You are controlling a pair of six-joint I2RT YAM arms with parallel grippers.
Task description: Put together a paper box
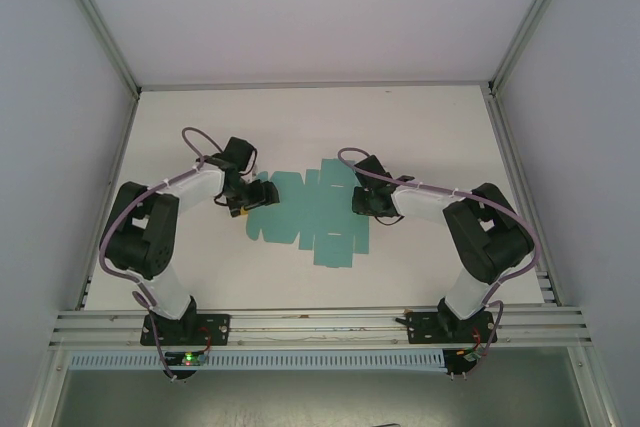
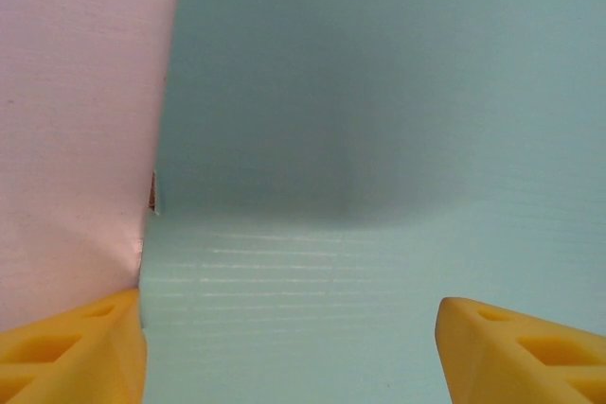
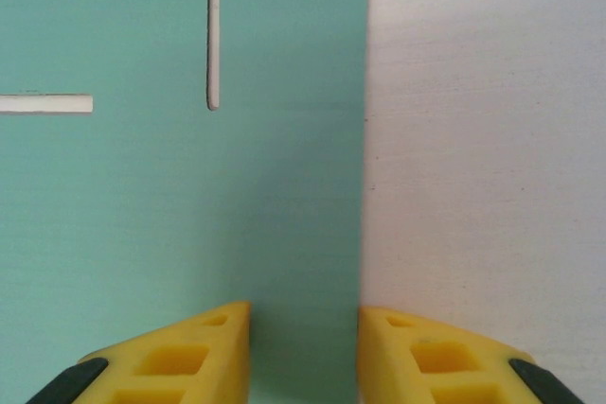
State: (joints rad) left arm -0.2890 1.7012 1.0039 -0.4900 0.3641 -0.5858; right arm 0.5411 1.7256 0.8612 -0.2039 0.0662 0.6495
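On the white bench (image 1: 300, 117), the flat paper box (image 1: 310, 212) lies between the left pincer (image 1: 240, 209), spread wide, and the right pincer (image 1: 362, 202), narrowed.

The place looks like a robotics lab test cell. A bare white desk (image 1: 300, 117) is boxed in by plain pale walls (image 1: 50, 97) in metal framing. Two cabled arms, the left (image 1: 150, 237) and the right (image 1: 485, 232), are bolted to an aluminium rail (image 1: 320, 322) at the near edge. A slotted cable duct (image 1: 320, 359) runs beneath the rail.

Left claw (image 2: 291, 304) gapes wide — right claw (image 3: 304, 309) seemingly narrower.
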